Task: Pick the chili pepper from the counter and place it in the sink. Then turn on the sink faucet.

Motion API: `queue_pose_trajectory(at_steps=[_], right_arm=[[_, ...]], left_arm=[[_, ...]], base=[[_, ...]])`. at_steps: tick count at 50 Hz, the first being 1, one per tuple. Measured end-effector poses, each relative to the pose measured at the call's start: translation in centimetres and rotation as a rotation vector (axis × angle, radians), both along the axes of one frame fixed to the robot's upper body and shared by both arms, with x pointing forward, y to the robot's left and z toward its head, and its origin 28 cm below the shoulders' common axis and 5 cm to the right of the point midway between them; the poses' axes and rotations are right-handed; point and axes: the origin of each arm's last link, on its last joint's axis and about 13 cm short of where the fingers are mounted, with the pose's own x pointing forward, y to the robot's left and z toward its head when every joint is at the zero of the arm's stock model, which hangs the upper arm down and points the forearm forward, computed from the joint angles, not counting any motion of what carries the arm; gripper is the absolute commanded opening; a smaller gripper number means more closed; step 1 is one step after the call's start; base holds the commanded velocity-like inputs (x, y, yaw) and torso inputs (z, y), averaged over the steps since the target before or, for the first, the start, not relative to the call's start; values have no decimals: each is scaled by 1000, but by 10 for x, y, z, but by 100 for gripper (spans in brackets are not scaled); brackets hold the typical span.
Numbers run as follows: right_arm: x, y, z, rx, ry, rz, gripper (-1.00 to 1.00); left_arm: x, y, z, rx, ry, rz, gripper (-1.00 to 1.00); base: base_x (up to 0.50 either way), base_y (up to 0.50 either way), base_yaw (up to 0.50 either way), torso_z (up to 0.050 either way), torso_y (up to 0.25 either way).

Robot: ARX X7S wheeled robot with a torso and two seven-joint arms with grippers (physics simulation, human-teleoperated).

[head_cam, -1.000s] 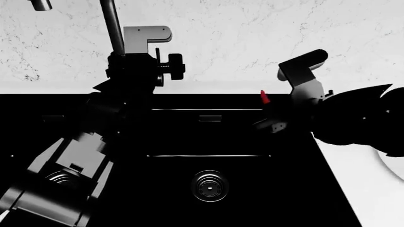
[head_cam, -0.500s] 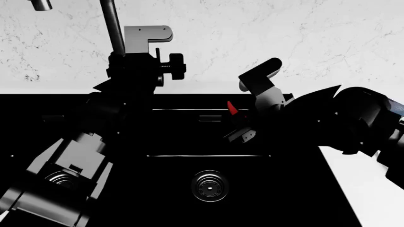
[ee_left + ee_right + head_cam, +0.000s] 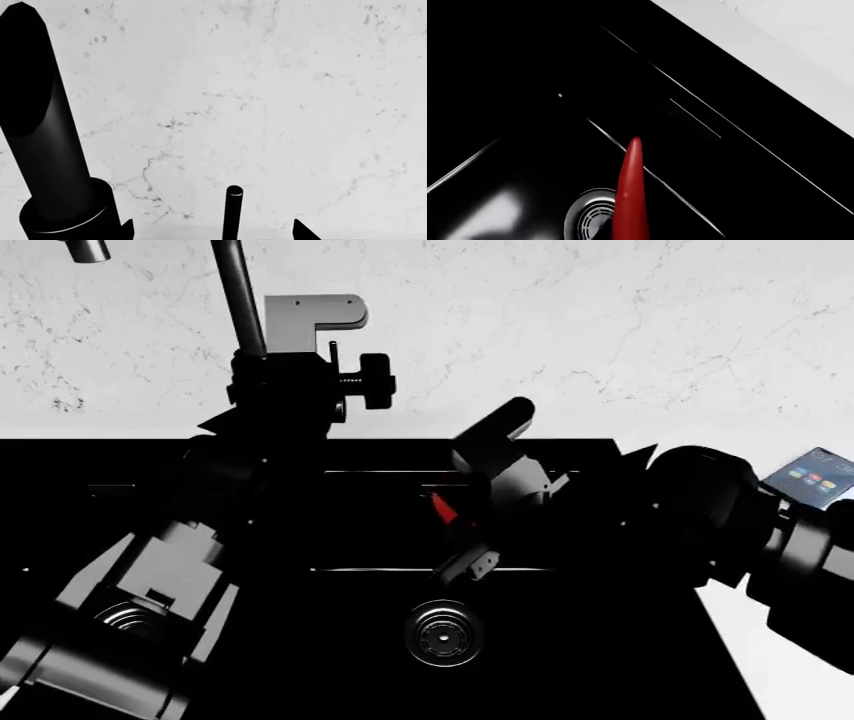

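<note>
Right gripper (image 3: 470, 502): closed on the chili (image 3: 439, 507), which sits between its two grey fingers, one raised (image 3: 497, 432) and one low (image 3: 466, 566). The gripper hangs over the black sink (image 3: 627, 660), above the back half of the basin. In the right wrist view the chili (image 3: 630, 195) points its tapered tip toward the basin's back wall, with a ringed metal drain (image 3: 589, 216) just beneath it. In the head view that drain (image 3: 443, 633) lies below and slightly nearer than the gripper.

Left gripper (image 3: 327, 350): raised at the back of the sink, beside the faucet pipe (image 3: 238, 300). One grey finger (image 3: 315, 312) shows against the marble wall (image 3: 601, 320); whether the jaws are open or closed cannot be told. In the left wrist view the faucet pipe (image 3: 43, 130) stands close by, and a thin dark rod (image 3: 233, 212) rises in front of the marble.

A second drain (image 3: 130, 618) is partly hidden under the left arm. The counter (image 3: 787, 660) shows to the right of the sink, where a phone-like device (image 3: 811, 474) sits by the right arm.
</note>
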Motion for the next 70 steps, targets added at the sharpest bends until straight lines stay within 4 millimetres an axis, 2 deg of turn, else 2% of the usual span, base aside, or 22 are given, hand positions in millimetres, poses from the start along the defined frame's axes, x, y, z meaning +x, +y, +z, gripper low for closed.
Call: queue_pose_trajectory(at_steps=[18,42,64,65,70], right_arm=[[-8,16,-29,-14,89,80,-100],[-14,19,-68,-60,191,93,-100],[-15,17,-84,-82,256,87,-100],[-15,17,-84,-83,258,87,100],[-15,17,-85,-83,264,90,100]], left_arm=[[-1,0,-1,-1,-1,-1,100],[1,1,-1,-1,-2,0,100],[0,0,-3,-2,0,-1,100],[-1,0,-3,-2,0,-2,100],[0,1,-3,-1,1,-2,100]], base=[[0,0,0,0,0],[0,0,0,0,0],[0,0,0,0,0],[0,0,0,0,0],[0,0,0,0,0]])
